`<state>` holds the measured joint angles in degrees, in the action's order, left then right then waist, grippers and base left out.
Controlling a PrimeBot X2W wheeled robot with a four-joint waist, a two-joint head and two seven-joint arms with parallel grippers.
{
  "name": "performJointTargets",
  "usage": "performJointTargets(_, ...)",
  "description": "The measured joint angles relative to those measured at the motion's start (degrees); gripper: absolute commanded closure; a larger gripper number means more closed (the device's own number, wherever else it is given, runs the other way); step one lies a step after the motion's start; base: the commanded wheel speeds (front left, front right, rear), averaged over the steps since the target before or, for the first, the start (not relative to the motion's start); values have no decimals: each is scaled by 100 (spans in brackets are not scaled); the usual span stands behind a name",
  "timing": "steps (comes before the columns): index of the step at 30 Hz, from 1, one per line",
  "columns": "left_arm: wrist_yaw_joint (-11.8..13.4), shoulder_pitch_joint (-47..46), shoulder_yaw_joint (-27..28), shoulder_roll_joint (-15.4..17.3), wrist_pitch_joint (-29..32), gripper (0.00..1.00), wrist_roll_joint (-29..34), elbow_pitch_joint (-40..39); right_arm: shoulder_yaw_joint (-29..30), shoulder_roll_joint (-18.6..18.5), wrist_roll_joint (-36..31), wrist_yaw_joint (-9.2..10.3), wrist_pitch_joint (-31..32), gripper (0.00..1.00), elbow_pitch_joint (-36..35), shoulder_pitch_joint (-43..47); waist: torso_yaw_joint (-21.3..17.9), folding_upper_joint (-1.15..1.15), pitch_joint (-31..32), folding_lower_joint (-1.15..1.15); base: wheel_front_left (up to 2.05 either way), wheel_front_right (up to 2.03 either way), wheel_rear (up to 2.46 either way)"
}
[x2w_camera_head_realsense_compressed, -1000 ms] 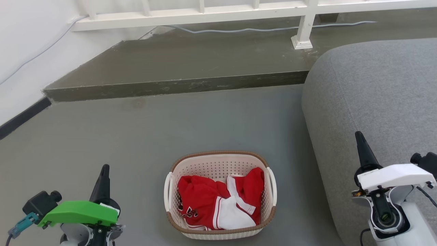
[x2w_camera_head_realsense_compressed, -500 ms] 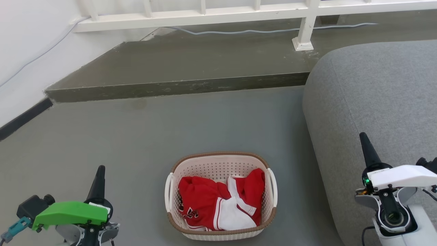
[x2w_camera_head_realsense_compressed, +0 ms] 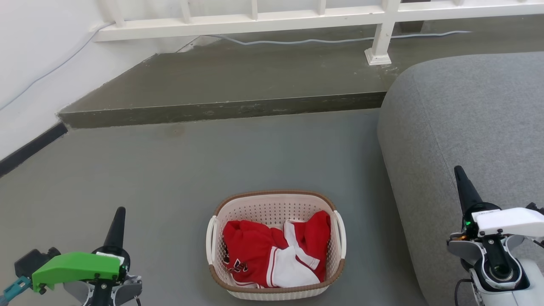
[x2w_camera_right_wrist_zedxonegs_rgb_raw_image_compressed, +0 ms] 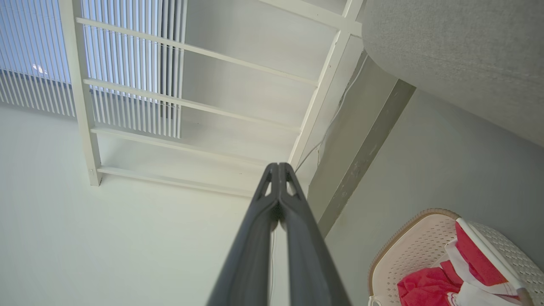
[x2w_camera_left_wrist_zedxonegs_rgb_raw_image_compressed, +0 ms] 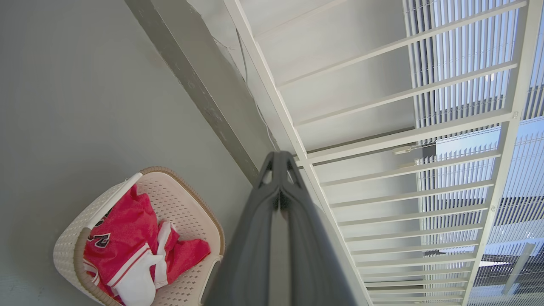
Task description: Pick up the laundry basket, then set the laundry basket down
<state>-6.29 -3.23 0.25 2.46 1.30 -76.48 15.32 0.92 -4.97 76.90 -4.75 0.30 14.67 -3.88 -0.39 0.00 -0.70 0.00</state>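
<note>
The laundry basket (x2w_camera_head_realsense_compressed: 272, 204) stands on the grey floor at the bottom centre of the head view, cream-white with a brown rim and white side handles. It holds red and white clothing (x2w_camera_head_realsense_compressed: 272, 255). My left gripper (x2w_camera_head_realsense_compressed: 118, 214) hangs shut to the basket's left, well apart from it. Off to the basket's right, my right gripper (x2w_camera_head_realsense_compressed: 461, 174) is shut too, in front of the sofa. The left wrist view shows the basket (x2w_camera_left_wrist_zedxonegs_rgb_raw_image_compressed: 178, 199) at lower left of the shut fingers (x2w_camera_left_wrist_zedxonegs_rgb_raw_image_compressed: 278, 159). The right wrist view has the basket (x2w_camera_right_wrist_zedxonegs_rgb_raw_image_compressed: 408, 250) at lower right beside its shut fingers (x2w_camera_right_wrist_zedxonegs_rgb_raw_image_compressed: 278, 168).
A large grey sofa (x2w_camera_head_realsense_compressed: 471, 114) fills the right side, close to the basket. A raised dark step (x2w_camera_head_realsense_compressed: 221, 106) runs across behind, with a white railing (x2w_camera_head_realsense_compressed: 255, 17) and a cable (x2w_camera_head_realsense_compressed: 306, 40) beyond. A white wall (x2w_camera_head_realsense_compressed: 29, 63) borders the left.
Both grippers have drifted outward and lower in the head view, away from the basket. The whole scene shifted slightly down, so the camera moved a little. The basket stays put.
</note>
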Motion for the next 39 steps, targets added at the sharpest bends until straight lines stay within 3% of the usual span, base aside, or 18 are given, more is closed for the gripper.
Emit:
performJointTargets(26,-59,-10,368,-2,453,100,-1525,48,479,144,1569,-181,437,100,116,-5,39,0,55,0,0,0,0)
performJointTargets(39,-62,-18,379,-2,453,100,-1561,49,500,146,1603,-181,437,100,120,-6,39,0,55,0,0,0,0)
